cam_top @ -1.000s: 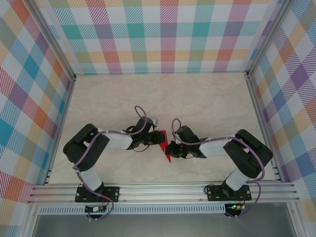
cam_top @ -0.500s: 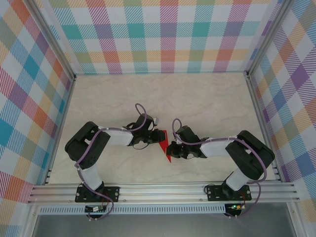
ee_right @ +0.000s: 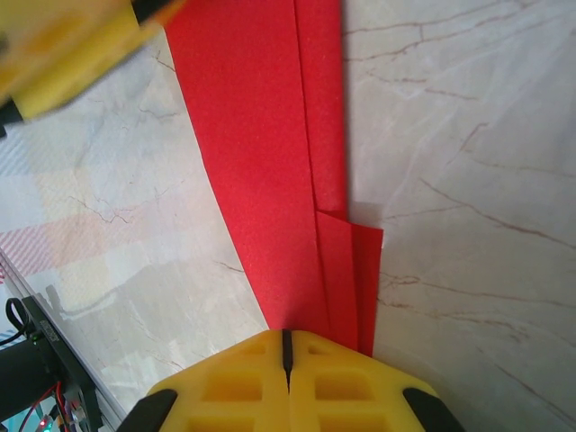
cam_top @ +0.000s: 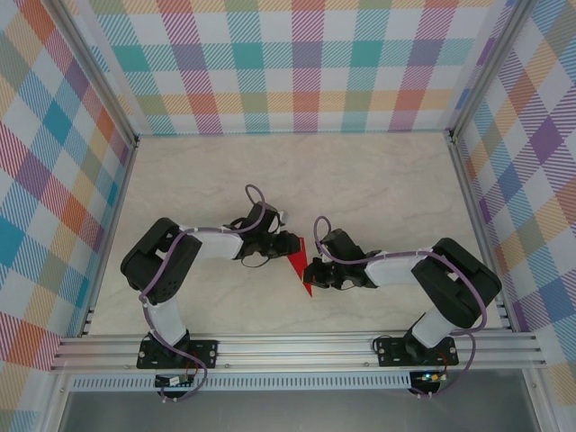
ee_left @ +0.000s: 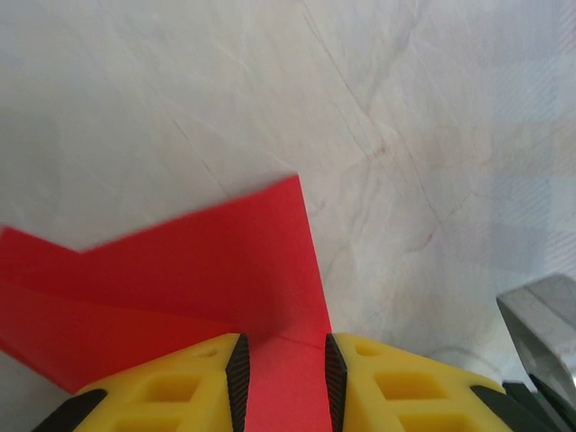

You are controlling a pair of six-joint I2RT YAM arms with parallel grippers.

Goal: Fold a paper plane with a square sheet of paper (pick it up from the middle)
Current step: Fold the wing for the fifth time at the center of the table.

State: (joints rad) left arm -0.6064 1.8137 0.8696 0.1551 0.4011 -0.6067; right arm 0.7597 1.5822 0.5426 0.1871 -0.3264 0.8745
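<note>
The red sheet of paper [cam_top: 298, 265], folded into a narrow pointed shape, lies on the table between my two grippers. In the right wrist view the paper [ee_right: 270, 135] shows stacked folded layers with a stepped edge. My right gripper [cam_top: 312, 270] is shut, its fingertips [ee_right: 288, 335] set against the paper's near end. My left gripper [cam_top: 286, 243] is at the paper's upper end. Its jaws stand apart astride the red paper [ee_left: 198, 270], which fills the gap between the fingers [ee_left: 283, 346]. A yellow finger of the left gripper [ee_right: 72, 54] appears at the top left of the right wrist view.
The pale marble-pattern table [cam_top: 360, 180] stretches beyond the grippers to the checked back wall [cam_top: 297, 63]. Checked side walls and metal posts [cam_top: 468, 180] close in both sides. An aluminium rail [cam_top: 297, 346] with the arm bases runs along the near edge.
The left arm has swung a little to the right and its gripper has edged up along the paper, leaving more red showing. The right gripper has held still.
</note>
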